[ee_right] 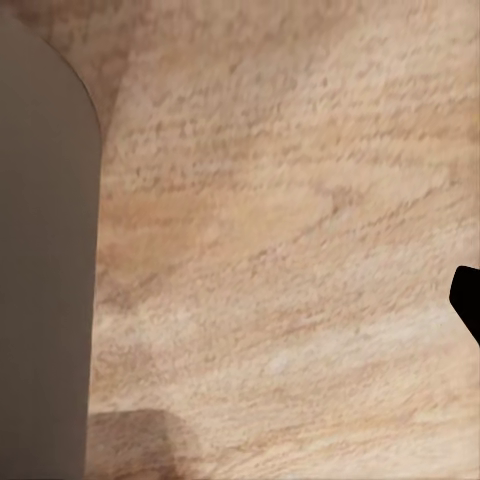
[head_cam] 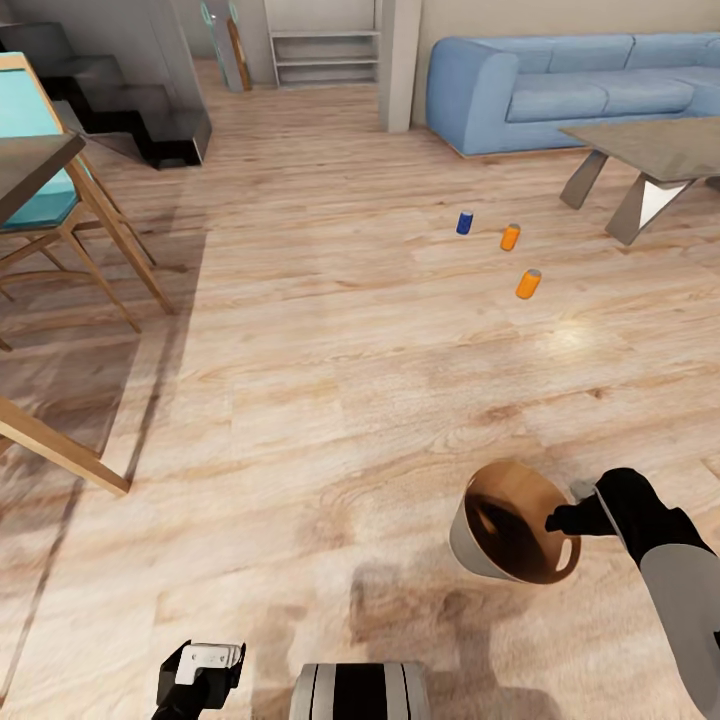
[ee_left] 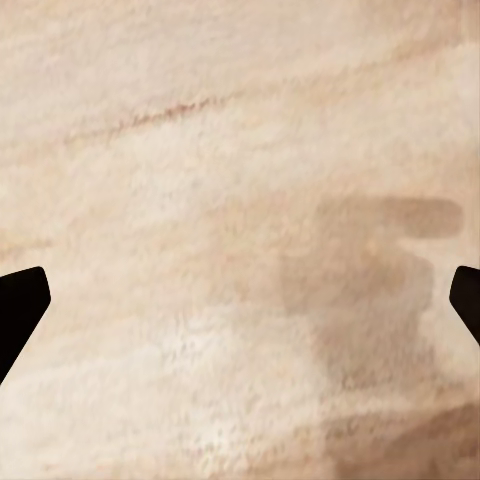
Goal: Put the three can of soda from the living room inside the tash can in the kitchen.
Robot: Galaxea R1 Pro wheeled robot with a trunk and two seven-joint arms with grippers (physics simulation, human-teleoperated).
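Nearest, at the bottom edge of the head view, the left gripper point(head_cam: 200, 668) hangs low over the wood plank floor point(head_cam: 330, 400). In the left wrist view its two dark fingertips point(ee_left: 20, 310) sit far apart at opposite edges with only floor between them, so it is wide open and holds nothing.

A little farther ahead and to the right, the right gripper point(head_cam: 572, 520) is open at the rim of the trash can point(head_cam: 468, 545), a pale grey bucket with a glossy brown inside, standing on the floor with its mouth facing up toward the camera. In the right wrist view the bucket's grey wall point(ee_right: 45, 280) fills the left side, with floor between it and one dark fingertip point(ee_right: 468, 300) at the right edge.

Farther off, well apart from the bucket, three soda cans stand on the floor: an orange can point(head_cam: 528, 284) nearest, a second orange can point(head_cam: 510, 237) just beyond it, and a dark blue can point(head_cam: 464, 223) beside that, to its left.

Behind them to the right is a low grey coffee table point(head_cam: 650, 150), and beyond it a light-blue sofa point(head_cam: 560, 90). At far left stand a wooden chair with a teal seat point(head_cam: 50, 190) and a dark desk edge point(head_cam: 30, 170).
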